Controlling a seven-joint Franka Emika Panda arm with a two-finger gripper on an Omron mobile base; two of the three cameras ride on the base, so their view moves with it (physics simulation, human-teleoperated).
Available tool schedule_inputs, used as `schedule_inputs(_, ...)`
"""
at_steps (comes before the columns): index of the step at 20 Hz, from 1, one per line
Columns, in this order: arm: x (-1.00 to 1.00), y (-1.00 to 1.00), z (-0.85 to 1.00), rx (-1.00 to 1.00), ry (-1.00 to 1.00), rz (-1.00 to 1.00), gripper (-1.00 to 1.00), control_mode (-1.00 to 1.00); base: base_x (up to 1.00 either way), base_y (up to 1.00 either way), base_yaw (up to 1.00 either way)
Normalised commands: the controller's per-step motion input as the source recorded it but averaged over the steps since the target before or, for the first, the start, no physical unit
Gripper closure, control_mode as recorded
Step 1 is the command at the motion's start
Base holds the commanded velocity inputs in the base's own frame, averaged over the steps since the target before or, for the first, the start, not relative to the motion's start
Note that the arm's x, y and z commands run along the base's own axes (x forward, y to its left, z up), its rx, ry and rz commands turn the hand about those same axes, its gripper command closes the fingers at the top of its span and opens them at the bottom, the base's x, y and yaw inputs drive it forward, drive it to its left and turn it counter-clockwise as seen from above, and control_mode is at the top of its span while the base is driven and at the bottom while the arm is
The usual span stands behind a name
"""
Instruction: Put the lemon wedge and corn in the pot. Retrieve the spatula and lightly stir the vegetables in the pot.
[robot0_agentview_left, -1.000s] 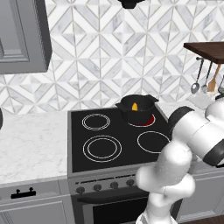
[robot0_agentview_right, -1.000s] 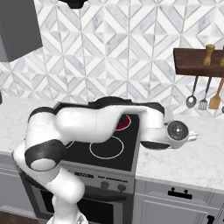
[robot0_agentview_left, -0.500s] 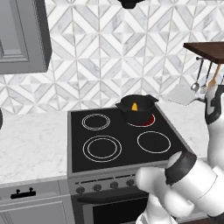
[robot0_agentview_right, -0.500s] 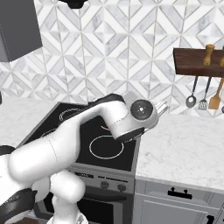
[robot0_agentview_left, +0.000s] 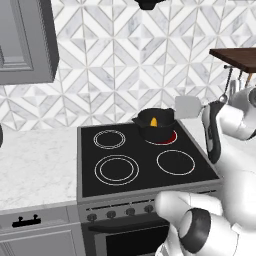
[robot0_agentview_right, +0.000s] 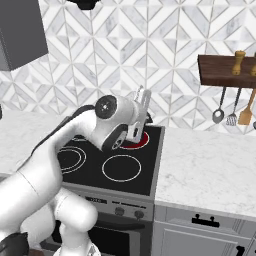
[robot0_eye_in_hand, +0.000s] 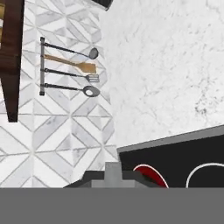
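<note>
The small black pot stands on the back right burner of the stove. Inside it the vegetables show as one small yellow-orange spot, and I cannot tell the lemon wedge from the corn. My gripper is shut on the spatula, whose light-grey blade hangs in the air just right of the pot, above its rim. In the right base view my arm hides the pot, and the gripper holds the spatula edge-on. The hand view shows the gripper with the grey spatula between its fingertips.
The burner under the pot glows red. A dark wall shelf carries hanging ladles and an orange-brown wooden utensil; the rack also appears in the hand view. White marble counter lies right of the stove.
My arm has swung left from over the right counter toward the stove, carrying the spatula. Its blade now hangs beside the pot.
</note>
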Motion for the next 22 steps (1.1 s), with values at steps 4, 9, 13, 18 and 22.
schedule_inputs(4,0.75,0.58,0.69,-0.60,-0.01,0.07,1.00,-1.00,0.00,0.00,0.00)
schedule_inputs(9,1.00,0.31,0.37,-0.55,0.07,0.03,1.00,-1.00,0.00,0.00,0.00)
schedule_inputs(13,1.00,0.40,-0.05,-0.43,0.41,0.13,1.00,-1.00,0.00,0.00,0.00)
schedule_inputs(18,0.96,0.36,-0.02,-0.25,0.28,0.27,1.00,-1.00,0.00,0.00,0.00)
schedule_inputs(22,0.81,0.26,-0.08,-0.26,0.10,0.31,1.00,-1.00,0.00,0.00,0.00)
